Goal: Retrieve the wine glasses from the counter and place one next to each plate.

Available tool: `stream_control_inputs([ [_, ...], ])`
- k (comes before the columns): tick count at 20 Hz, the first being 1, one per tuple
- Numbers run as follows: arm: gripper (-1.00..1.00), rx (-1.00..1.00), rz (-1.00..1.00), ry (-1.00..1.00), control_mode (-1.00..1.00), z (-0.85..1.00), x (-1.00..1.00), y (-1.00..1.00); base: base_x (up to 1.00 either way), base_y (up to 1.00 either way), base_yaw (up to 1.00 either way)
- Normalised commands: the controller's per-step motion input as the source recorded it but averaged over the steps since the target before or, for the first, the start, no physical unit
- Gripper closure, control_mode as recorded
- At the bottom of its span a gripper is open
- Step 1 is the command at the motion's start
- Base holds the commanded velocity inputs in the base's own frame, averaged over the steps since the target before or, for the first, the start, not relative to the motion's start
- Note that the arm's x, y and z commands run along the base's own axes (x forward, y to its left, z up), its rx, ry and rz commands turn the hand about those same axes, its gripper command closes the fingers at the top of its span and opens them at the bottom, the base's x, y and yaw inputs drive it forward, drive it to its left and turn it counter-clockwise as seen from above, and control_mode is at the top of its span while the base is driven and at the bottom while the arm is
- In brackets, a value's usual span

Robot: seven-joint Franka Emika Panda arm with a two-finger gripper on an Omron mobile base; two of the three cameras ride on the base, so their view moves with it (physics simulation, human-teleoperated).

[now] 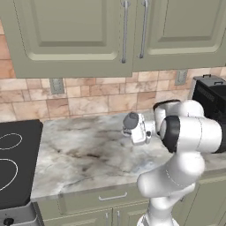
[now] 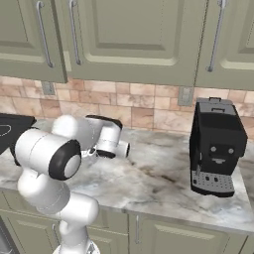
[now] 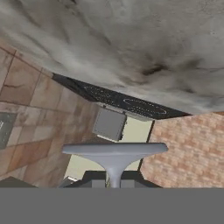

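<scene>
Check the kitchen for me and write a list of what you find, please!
surface: grey-and-white marble counter, bare in the middle.
job's things: one grey wine glass in the gripper; the hand view shows its disc foot and stem.
clutter: black coffee machine standing on the counter to the right.
grippers: gripper shut on the wine glass's stem, held above the counter.
cables: nothing seen.
surroundings: black stovetop to the left of the counter, sage-green cabinets above, tiled wall with wall sockets.
</scene>
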Motion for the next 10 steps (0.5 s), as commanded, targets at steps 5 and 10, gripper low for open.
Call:
stream_control_inputs([
  [5, 1.0, 0.0, -0.02, 0.09, -1.0, 0.41, -0.63, -0.03, 0.0, 0.0, 0.0],
  [10, 1.0, 0.0, -0.08, 0.0, -1.0, 0.34, -0.92, -0.14, 0.0, 0.0, 0.0],
])
